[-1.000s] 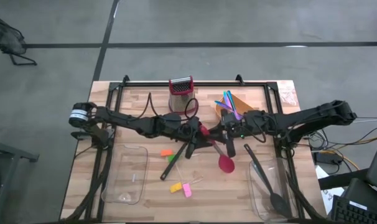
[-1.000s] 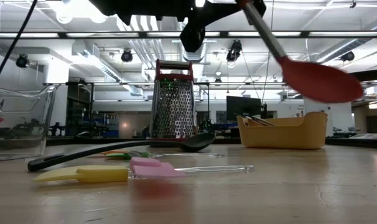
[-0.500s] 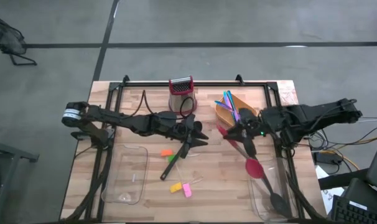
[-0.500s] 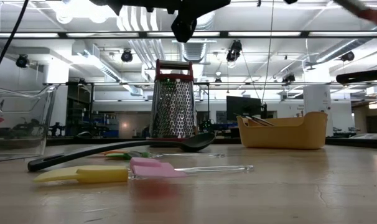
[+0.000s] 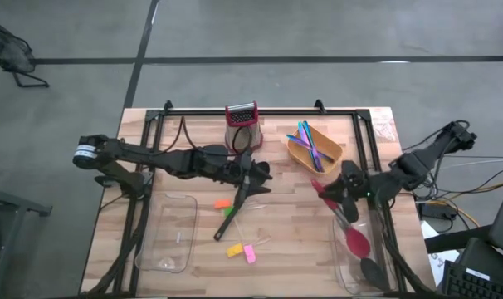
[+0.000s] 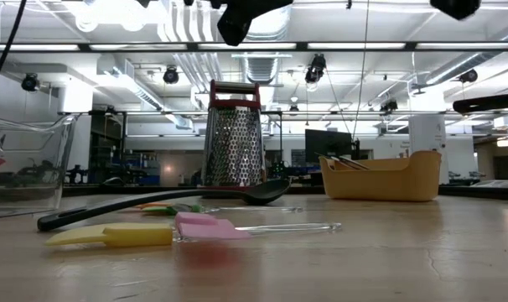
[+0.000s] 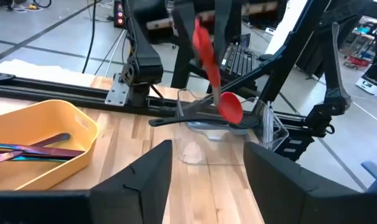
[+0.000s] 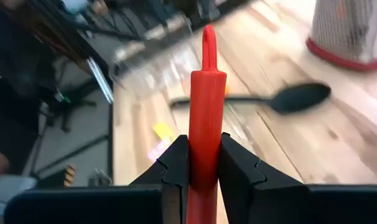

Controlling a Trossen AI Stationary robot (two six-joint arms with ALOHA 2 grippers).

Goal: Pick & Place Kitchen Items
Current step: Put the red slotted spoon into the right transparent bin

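My right gripper [image 5: 339, 198] is shut on a red-headed spoon [image 5: 357, 241], whose head hangs over the clear container [image 5: 339, 259] at the table's right near side. A long black spoon [image 5: 372, 270] lies in that container. My left gripper [image 5: 256, 177] is open and empty above the table's middle, over the head end of another black spoon [image 5: 228, 223] that lies flat on the table. Orange [image 5: 222, 203], green [image 5: 228, 211], yellow [image 5: 233, 249] and pink [image 5: 250, 253] pieces lie near it. Blue, purple and green sticks [image 5: 310, 143] lie in the orange-yellow tray [image 5: 333, 154]. My right gripper pinches the red spoon's handle [image 8: 206, 140] between its two fingers [image 8: 176, 162], some way down from the handle's free end [image 8: 207, 37], which sticks out past them. The spoon is lifted clear and tilted, its red head [image 7: 231, 107] lowest, above the clear container.
The red box grater [image 5: 241, 124] stands at the far middle. A second clear container [image 5: 170, 237] stands at the near left. Black rails [image 5: 260, 112] run along the table's far edge and sides. Bare wood shows between the pieces and the right container.
My right gripper has carried the red spoon from the table's middle toward the right and near edges, and its head now hangs over the right container. My left gripper has stayed near the middle and risen a little.
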